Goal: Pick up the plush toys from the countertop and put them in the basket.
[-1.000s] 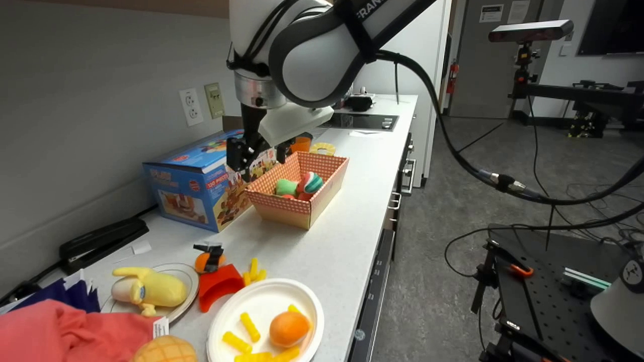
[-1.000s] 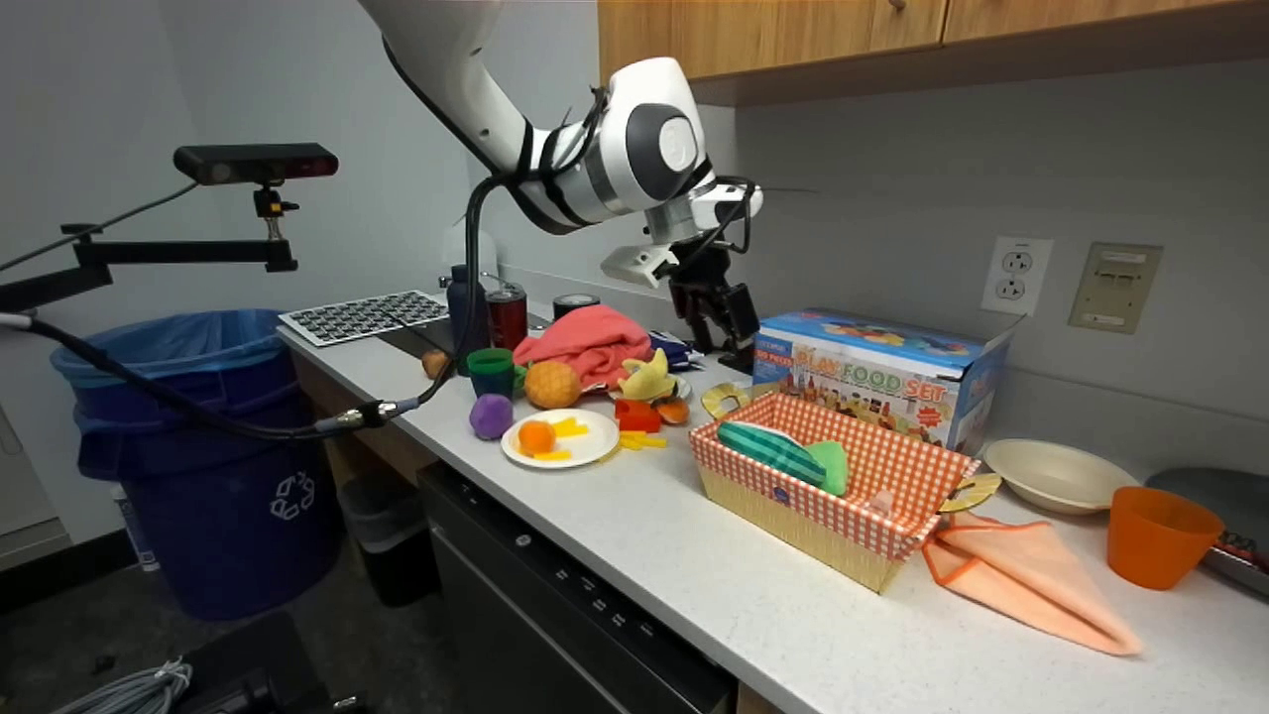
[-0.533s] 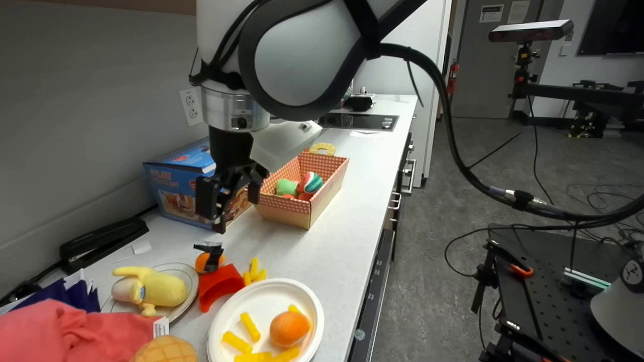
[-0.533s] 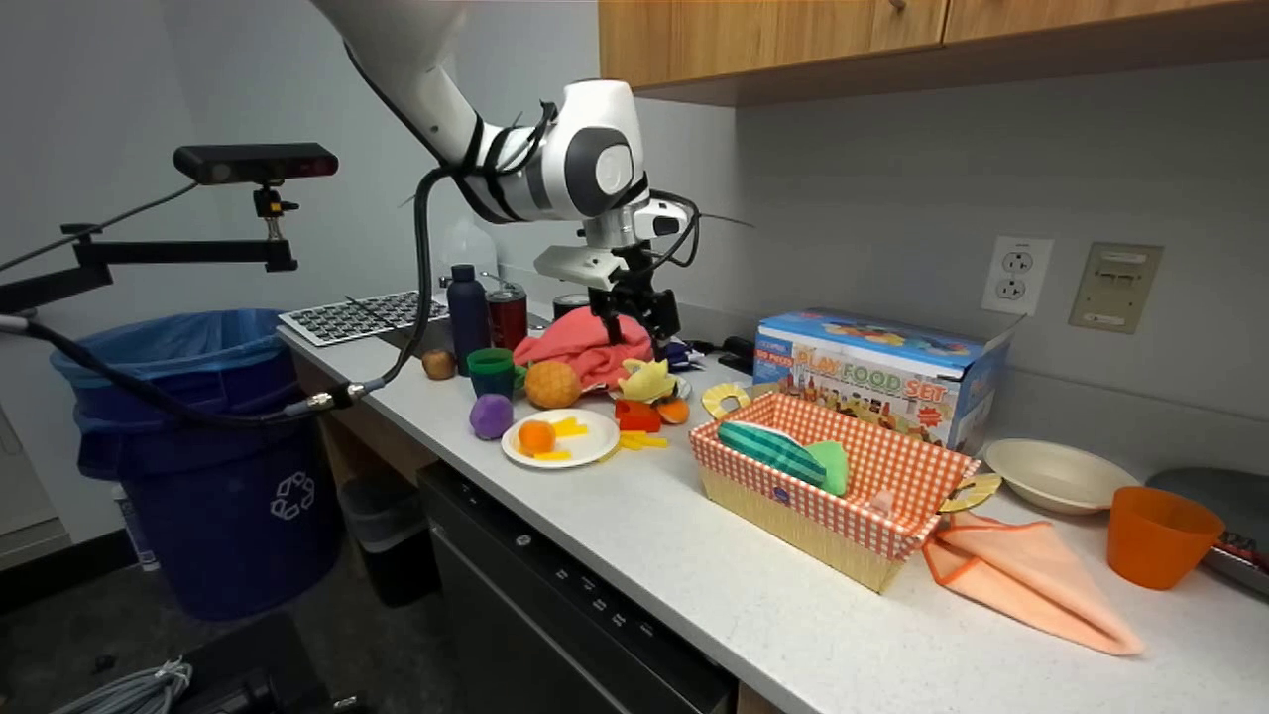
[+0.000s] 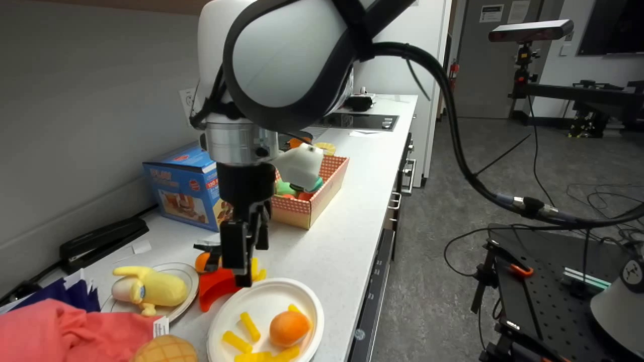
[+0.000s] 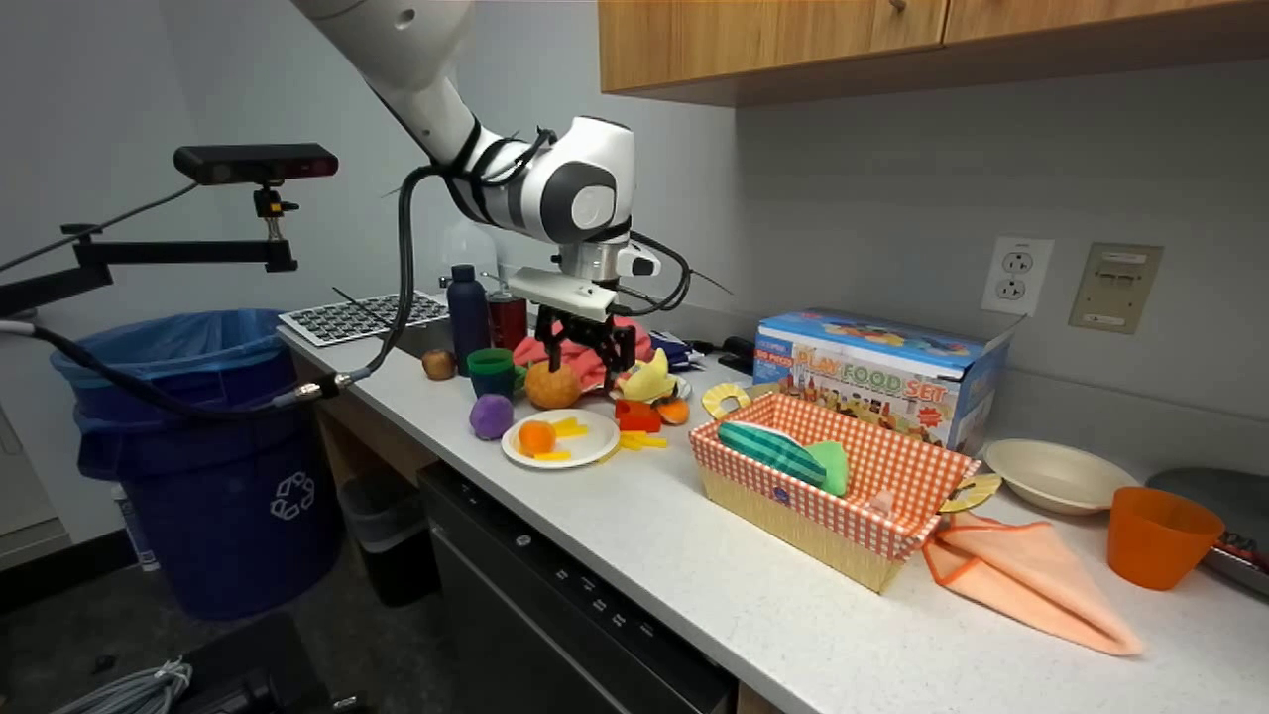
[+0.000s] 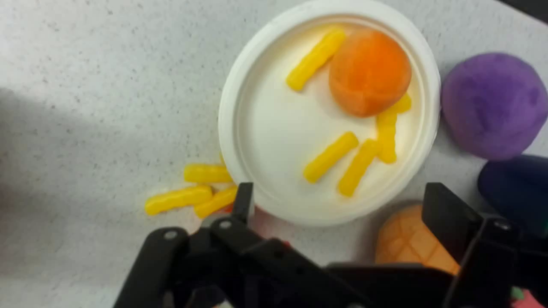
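- Done, in the rectangular red-checked basket: teal-striped plush wedge, bright-green plush.
- Left (at least, I judge): round purple plush on the worktop, round orange plush on the round white plate.
- My end effector: spread wide, gripping nothing.

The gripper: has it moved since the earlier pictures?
Yes. Against the unmoved blue box in an exterior view, the gripper has come lower and farther away, toward the white plate holding the orange toy.
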Available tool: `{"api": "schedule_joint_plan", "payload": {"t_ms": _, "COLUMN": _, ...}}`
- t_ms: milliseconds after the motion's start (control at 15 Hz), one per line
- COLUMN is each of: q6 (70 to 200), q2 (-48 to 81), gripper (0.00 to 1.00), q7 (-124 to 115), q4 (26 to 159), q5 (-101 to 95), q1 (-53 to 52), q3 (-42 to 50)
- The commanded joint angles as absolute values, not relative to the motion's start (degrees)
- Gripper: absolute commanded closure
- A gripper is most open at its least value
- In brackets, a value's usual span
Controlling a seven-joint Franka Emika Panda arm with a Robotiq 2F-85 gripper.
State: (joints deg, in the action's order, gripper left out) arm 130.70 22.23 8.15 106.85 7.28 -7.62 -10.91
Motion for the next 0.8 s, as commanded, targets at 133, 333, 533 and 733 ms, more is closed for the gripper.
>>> {"api": "schedule_joint_plan", "payload": {"t_ms": 133, "q6": 116.03, "q2": 25.06, "gripper": 0.0, "q7": 20.11, "q4": 104.97, "q5": 8.29, "q1": -5.03, "q3": -11.83}}
{"api": "schedule_joint_plan", "payload": {"t_ms": 333, "q6": 107.99, "q2": 27.07, "gripper": 0.0, "q7": 23.07, "q4": 102.76, "q5": 5.76, "q1": -6.19, "q3": -11.76}}
{"api": "schedule_joint_plan", "payload": {"t_ms": 533, "q6": 103.36, "q2": 29.31, "gripper": 0.0, "q7": 22.85, "q4": 99.62, "q5": 1.36, "q1": -8.18, "q3": -11.36}}
{"api": "schedule_joint_plan", "payload": {"t_ms": 733, "q6": 105.73, "q2": 30.61, "gripper": 0.0, "q7": 20.73, "q4": 97.4, "q5": -0.74, "q1": -9.57, "q3": -11.26}}
